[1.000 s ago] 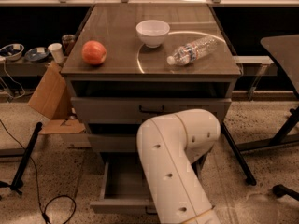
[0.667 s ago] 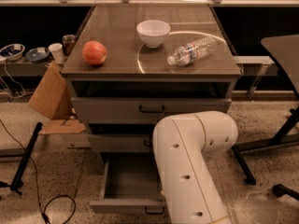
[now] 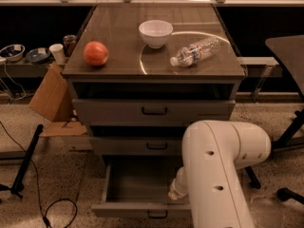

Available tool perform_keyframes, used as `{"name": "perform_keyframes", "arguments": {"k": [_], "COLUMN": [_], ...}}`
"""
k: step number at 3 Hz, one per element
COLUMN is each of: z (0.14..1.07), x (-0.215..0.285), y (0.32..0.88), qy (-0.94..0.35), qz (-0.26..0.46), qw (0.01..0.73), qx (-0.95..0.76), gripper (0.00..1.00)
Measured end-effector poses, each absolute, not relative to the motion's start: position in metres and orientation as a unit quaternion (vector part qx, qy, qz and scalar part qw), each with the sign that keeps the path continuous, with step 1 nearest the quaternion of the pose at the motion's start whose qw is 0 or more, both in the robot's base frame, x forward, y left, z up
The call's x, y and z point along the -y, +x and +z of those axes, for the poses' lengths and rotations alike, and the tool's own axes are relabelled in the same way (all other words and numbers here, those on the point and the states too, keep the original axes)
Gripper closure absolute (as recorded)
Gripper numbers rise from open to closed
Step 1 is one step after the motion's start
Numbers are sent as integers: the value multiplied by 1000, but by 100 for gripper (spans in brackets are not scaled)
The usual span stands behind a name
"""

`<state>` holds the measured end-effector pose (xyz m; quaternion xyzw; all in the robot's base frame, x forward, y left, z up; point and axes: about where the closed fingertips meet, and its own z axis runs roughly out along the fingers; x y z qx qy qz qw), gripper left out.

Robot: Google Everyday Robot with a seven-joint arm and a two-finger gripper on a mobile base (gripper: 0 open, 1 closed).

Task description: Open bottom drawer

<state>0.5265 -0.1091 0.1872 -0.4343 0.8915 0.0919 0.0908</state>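
Observation:
The bottom drawer [image 3: 128, 209] of the grey cabinet is pulled out, and its plain grey inside [image 3: 140, 179] shows. Its small dark handle [image 3: 157, 215] is at the centre of the flat front, near the lower edge of the camera view. My white arm [image 3: 223, 170] fills the lower right. Its wrist end [image 3: 176, 190] hangs over the right front part of the open drawer. My gripper's tip shows at the left side of the arm. The middle drawer [image 3: 118, 146] and the top drawer [image 3: 114, 112] are closed.
On the cabinet top stand a red apple [image 3: 95, 53], a white bowl [image 3: 156, 33] and a lying water bottle [image 3: 195, 51]. A cardboard piece [image 3: 50, 99] and a black stand leg [image 3: 26, 160] are to the left. A chair base [image 3: 289, 194] is to the right.
My arm has swung to the right, uncovering more of the open bottom drawer. The drawer stays pulled out.

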Motion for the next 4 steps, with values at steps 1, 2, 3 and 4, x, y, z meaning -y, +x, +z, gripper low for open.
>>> {"name": "perform_keyframes", "arguments": {"k": [1, 2, 3, 4], "z": [196, 204, 209, 209], "x": [122, 137, 150, 150], "y": [534, 542, 550, 550], "qy": [-425, -408, -385, -385], "qz": [106, 118, 137, 137], "qw": [108, 129, 158, 158], "qx": [-893, -896, -899, -899], "gripper": [100, 100, 100, 97]}}
